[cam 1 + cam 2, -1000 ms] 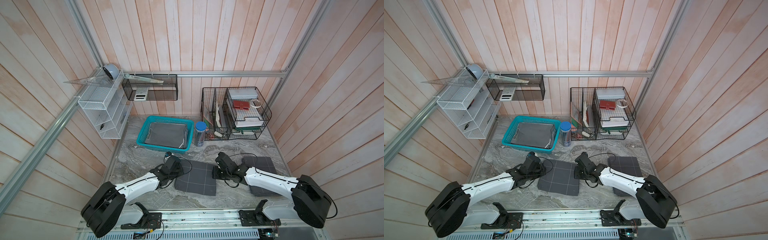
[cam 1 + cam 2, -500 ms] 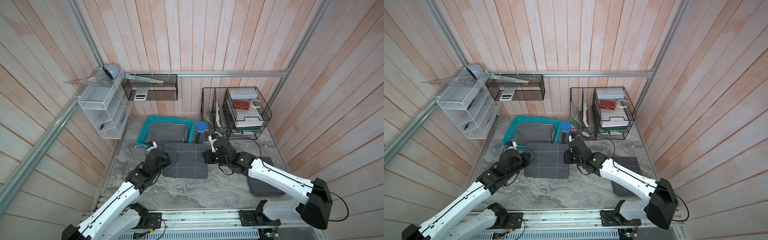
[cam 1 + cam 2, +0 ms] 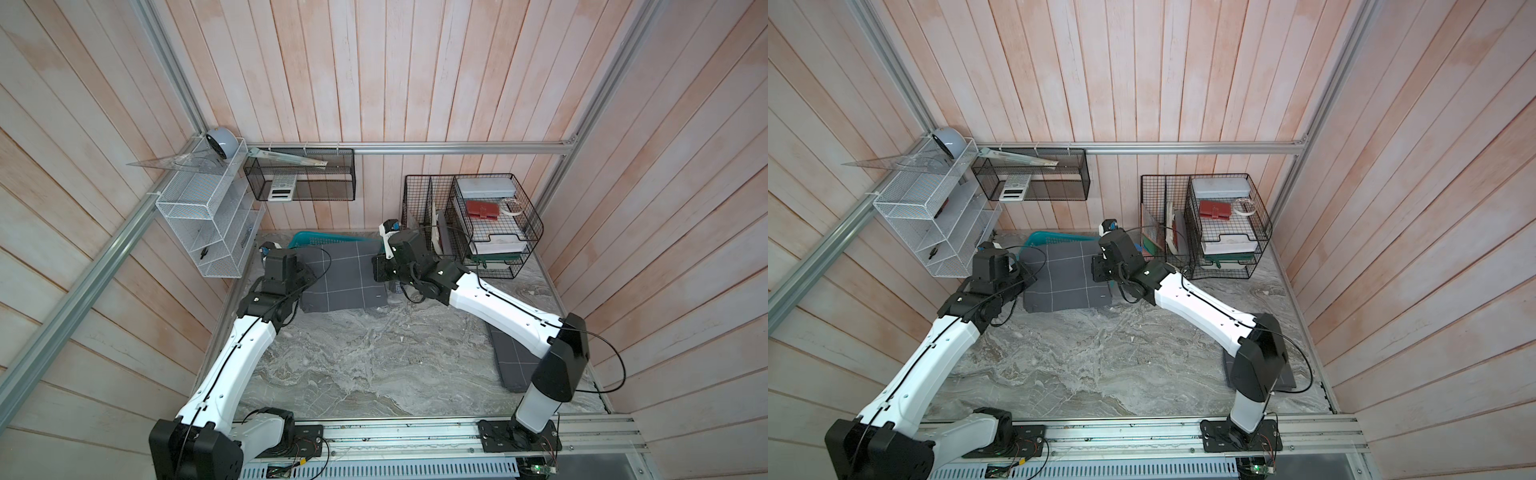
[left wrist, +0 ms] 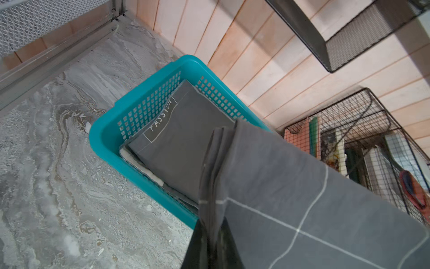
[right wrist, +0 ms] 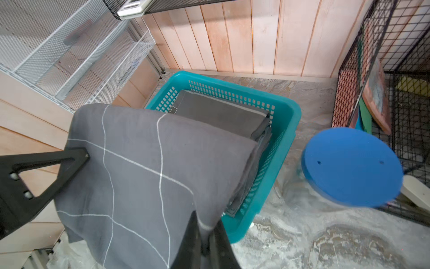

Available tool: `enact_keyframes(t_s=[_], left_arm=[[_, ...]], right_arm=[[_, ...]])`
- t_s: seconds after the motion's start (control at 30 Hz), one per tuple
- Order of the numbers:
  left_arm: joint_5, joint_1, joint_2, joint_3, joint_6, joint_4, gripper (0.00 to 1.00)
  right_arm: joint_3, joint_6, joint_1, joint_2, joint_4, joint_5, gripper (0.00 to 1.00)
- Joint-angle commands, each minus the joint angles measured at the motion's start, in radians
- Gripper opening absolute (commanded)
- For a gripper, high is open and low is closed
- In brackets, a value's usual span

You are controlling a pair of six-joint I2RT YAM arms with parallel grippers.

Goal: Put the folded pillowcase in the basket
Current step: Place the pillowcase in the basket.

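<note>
Pillowcase (image 3: 340, 274), grey with white grid lines, folded flat: in both top views it is carried roughly level above the table (image 3: 374, 365), one side edge pinched by the left hand (image 3: 306, 275) and the opposite edge by the right hand (image 3: 376, 272); it covers the near rim and most of the basket (image 3: 320, 238), of which only a teal strip shows behind the cloth. White wire shelf (image 3: 208, 232) hangs on the wall at the basket's left, black wire organizer (image 3: 478, 232) stands at its right; a second grey folded piece (image 3: 511, 365) lies on the table near the right arm's base, untouched. Left wrist view: fingers (image 4: 229, 251) clenched on the stacked folds of the pillowcase edge; the basket lies below and ahead, already holding a grey folded cloth (image 4: 181, 144) with a printed label; the carried piece hangs over the basket's near side, not inside it. Right wrist view: right hand clenched on the other edge, cloth spanning between the two hands; blue lid (image 5: 351, 167) of a jar sits just beside the basket. Step in hand, by judgement: transport, nearly over the target. Next move calls for both hands to move forward together until the whole piece clears the near rim, to lower it onto the cloth within, then to let go, keeping clear of the jar
</note>
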Motion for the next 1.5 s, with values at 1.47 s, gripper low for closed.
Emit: enact_keyframes(t_s=[1.47], left_arm=[[0.052, 0.168, 0.736, 0.413, 0.051, 0.153, 0.05]], right_arm=[[0.895, -0.01, -0.104, 0.828, -0.366, -0.013, 0.0]])
